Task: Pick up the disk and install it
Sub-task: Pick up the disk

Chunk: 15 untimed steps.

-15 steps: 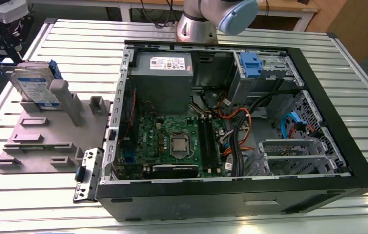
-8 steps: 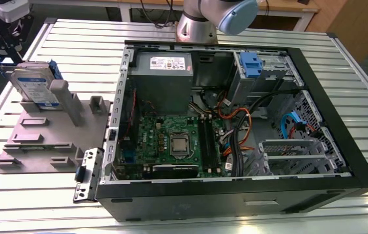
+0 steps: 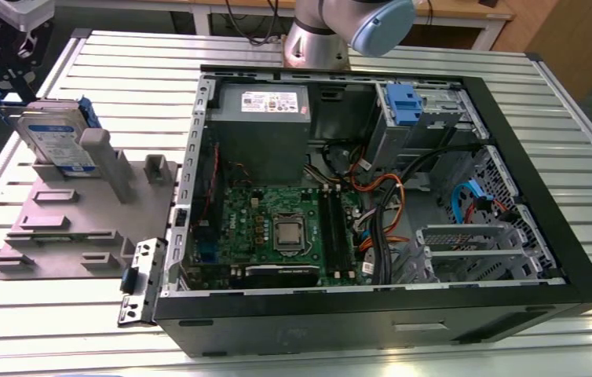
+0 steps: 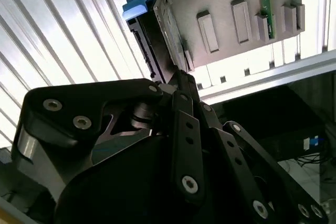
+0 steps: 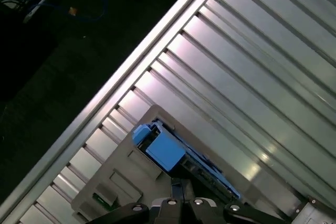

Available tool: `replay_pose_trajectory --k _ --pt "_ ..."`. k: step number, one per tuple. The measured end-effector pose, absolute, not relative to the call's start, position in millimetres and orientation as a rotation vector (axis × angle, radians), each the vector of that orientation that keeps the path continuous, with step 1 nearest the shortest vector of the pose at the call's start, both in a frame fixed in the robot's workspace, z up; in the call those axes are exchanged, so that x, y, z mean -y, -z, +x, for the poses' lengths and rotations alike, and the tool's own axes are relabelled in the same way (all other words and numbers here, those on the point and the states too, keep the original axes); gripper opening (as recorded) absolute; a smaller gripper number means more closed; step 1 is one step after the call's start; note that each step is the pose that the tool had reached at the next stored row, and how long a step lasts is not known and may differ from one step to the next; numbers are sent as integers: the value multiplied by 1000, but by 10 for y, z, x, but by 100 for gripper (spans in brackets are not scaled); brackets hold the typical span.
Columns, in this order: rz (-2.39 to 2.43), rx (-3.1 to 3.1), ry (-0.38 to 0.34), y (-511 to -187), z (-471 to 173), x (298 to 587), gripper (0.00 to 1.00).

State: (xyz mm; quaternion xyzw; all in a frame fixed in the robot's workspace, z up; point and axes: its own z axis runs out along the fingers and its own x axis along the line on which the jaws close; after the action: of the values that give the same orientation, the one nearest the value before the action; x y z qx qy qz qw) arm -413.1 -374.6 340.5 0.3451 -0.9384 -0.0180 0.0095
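Disk (image 3: 53, 140): shiny metal; rails (image 3: 88, 110): blue plastic; table (image 3: 118, 71): glossy ribbed metal.

The disk (image 3: 57, 137) is standing on a holder (image 3: 76, 228) on the worktop (image 3: 547, 86), to the exterior view's left of the case (image 3: 380, 314).

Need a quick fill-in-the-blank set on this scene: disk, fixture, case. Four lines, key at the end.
1. The disk stands on edge in a grey fixture, on the exterior view's ____ of the computer case.
2. The disk's plastic side rails are ____ in colour.
3. The disk is ____ the case, not yet installed.
4. The motherboard lying inside the case is ____ in colour.
Missing words: left; blue; outside; green.
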Motion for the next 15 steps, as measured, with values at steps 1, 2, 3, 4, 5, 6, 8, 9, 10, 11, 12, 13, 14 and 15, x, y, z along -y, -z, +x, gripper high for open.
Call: replay_pose_trajectory --k 1,2,3,4,5,6,8,9,10,11,12,13,14,15 --pt "1106 2919 56 -3404 -4131 3746 11" --pt "1129 2910 56 -3404 -4131 3747 11" --pt "1152 2901 55 -3404 -4131 3746 11" --pt "1176 2891 55 -3403 -4131 3746 11" --pt "1201 2880 55 -3403 -4131 3746 11" --pt "1226 2869 55 -3402 -4131 3746 11" --pt "1277 2846 54 -3401 -4131 3746 11" --pt "1301 2835 54 -3401 -4131 3746 11" --pt "1324 2824 53 -3400 -4131 3746 11" --pt "1348 2813 53 -3400 -4131 3747 11" --pt "1372 2801 53 -3400 -4131 3746 11" --pt "1397 2788 52 -3400 -4131 3747 11" --pt "1424 2774 52 -3400 -4131 3746 11" --pt "1448 2761 52 -3399 -4131 3746 11"
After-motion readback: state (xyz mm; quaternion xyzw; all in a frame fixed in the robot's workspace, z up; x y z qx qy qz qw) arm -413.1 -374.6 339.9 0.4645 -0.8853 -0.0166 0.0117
